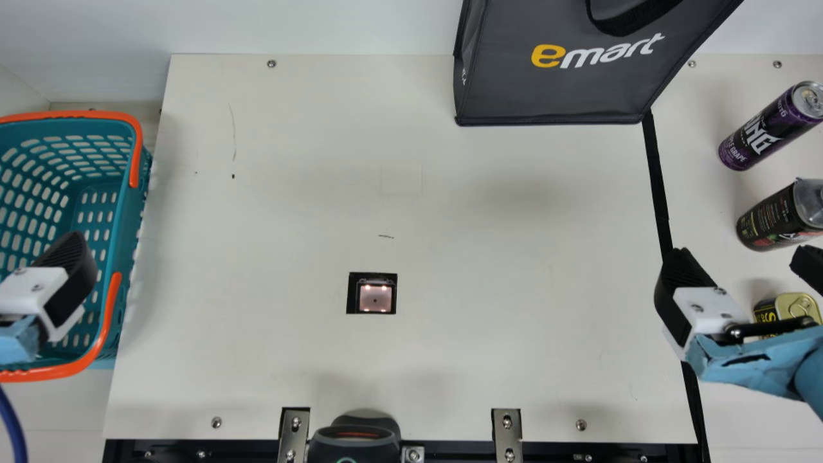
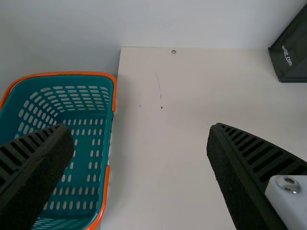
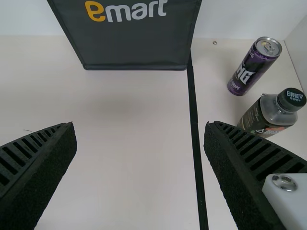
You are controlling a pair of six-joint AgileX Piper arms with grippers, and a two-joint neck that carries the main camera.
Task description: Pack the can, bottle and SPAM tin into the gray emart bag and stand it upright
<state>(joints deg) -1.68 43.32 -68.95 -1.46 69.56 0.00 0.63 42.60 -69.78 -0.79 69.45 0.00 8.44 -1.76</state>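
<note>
The gray emart bag (image 1: 559,96) stands upright at the far edge of the table, right of the middle, its black handle (image 1: 620,29) hanging over the front in the main view. In the left wrist view we see part of its side panel (image 2: 293,55) with small white print. The right wrist view gives us the bottle (image 3: 264,117) with its black cap (image 3: 291,98), next to the purple can (image 3: 253,67). In the main view we also find the SPAM tin (image 1: 797,305), nearest us of the three goods and partly behind the right gripper (image 1: 741,257). All three are outside the bag.

Our right gripper is released, its fingers wide apart with nothing between them. Our left gripper (image 1: 35,289) is above the teal basket (image 1: 125,212) and is likewise released, grasping nothing.

The table (image 1: 321,193) is smooth and cream, with a few thin dark scratches and a black strip (image 1: 657,186) running between its middle and the goods. Set into it we see a dark square (image 1: 375,297) with a lit window. A black device (image 1: 353,440) is at the near edge, between metal brackets (image 1: 294,437). Behind the table rises a pale wall (image 1: 321,26).

We count one bag, one can, one bottle, one tin, one basket, two brackets and two grippers.
</note>
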